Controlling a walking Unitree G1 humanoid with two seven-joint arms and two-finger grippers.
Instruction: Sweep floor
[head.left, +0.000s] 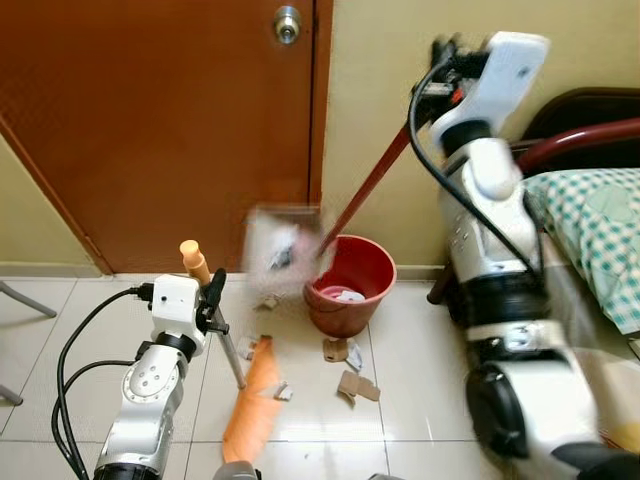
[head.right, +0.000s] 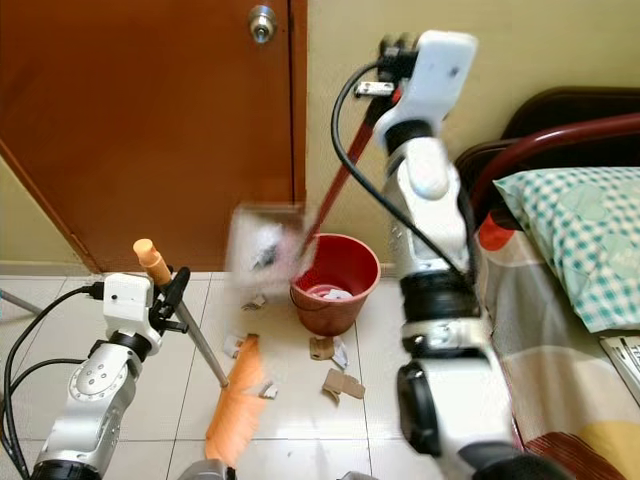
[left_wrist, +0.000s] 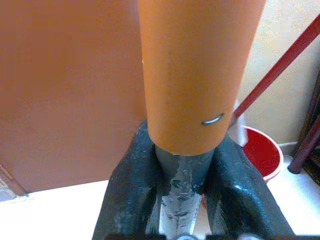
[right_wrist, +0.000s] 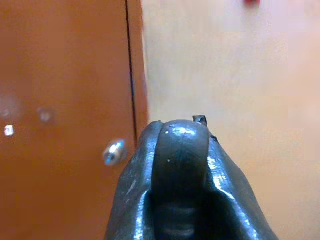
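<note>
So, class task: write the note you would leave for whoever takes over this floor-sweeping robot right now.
Left gripper: shut on the broom, near its orange handle tip, head on the tiles.
Right gripper: raised, shut on the red handle of the dustpan, which is blurred and tilted at the red bucket.
Done: some paper already lies in the bucket.
Left: cardboard scraps lie on the floor in front of the bucket; sweep and tip them.

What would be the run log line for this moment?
left tool: shut on broom | right tool: raised, shut on dustpan handle | dustpan: held up beside red bucket | scraps: on floor
</note>
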